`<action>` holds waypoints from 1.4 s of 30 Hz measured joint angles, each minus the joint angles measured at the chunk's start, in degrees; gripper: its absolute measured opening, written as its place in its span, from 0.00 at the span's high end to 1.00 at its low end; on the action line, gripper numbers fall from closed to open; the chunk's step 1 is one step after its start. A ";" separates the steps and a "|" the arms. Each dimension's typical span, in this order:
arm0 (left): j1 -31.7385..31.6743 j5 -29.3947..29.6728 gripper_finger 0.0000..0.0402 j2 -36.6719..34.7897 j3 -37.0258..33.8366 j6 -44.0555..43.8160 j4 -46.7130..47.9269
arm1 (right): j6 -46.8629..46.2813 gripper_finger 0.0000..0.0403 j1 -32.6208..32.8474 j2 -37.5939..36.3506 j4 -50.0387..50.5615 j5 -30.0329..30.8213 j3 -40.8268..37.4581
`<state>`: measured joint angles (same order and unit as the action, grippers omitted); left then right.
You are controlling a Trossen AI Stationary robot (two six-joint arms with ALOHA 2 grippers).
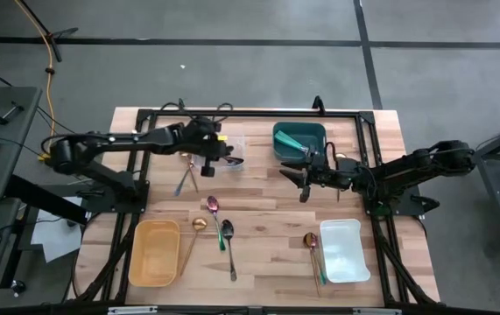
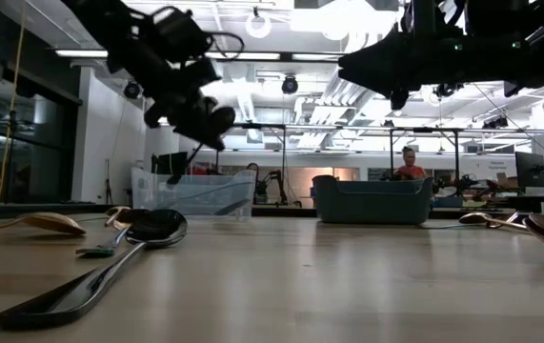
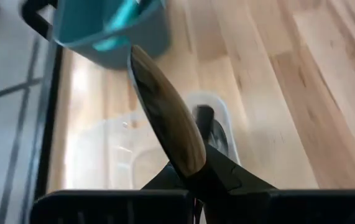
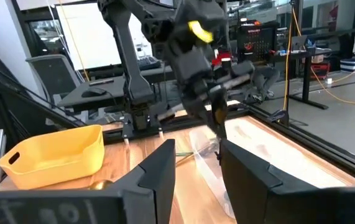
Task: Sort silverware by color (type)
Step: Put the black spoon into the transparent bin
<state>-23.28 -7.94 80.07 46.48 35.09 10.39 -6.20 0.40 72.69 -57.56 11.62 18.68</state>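
Pale butcher-block wood forms the table (image 1: 267,214), framed by black rails on a grey floor, while the low view looks across it into a bright workshop where a person in red (image 2: 408,166) sits far behind. Using the clear rectangular plastic container (image 1: 234,149) as landmark: the left gripper (image 1: 207,162) hangs over it, its fingers clamped on a dark, glossy black spoon (image 3: 165,118) whose bowl points out over the clear container, where another dark utensil (image 3: 209,127) already lies. A teal rectangular bin (image 1: 299,140) holding teal-handled pieces sits well to the right of the clear container, and the right gripper (image 1: 302,175) hovers just in front of that bin with its jaws partly open and nothing between them. Nearer the front from the clear container lie an iridescent pink-purple spoon (image 1: 213,206), a gold spoon (image 1: 197,227) and a black spoon with a teal handle alongside (image 1: 227,236); a pair (image 1: 186,179) with a copper-gold head showing rests just below the left gripper. An orange-yellow plastic tray (image 1: 155,252) sits at front left, a white plastic tray (image 1: 343,249) at front right, with a coppery spoon (image 1: 311,243) beside it.
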 joint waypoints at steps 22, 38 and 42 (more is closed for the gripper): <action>0.97 6.87 0.98 5.43 0.02 5.72 4.81 | -1.33 0.70 0.00 0.00 -0.07 0.00 0.00; 4.24 17.06 0.62 0.58 6.08 -0.16 11.83 | 0.14 0.70 0.00 0.00 -0.04 0.08 0.00; 6.21 11.48 0.58 -4.09 8.63 -10.25 13.43 | 0.73 0.70 -0.33 0.00 -0.23 0.09 0.00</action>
<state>-17.07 3.54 75.98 55.11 24.85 23.82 -5.46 0.08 72.69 -57.79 11.70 18.68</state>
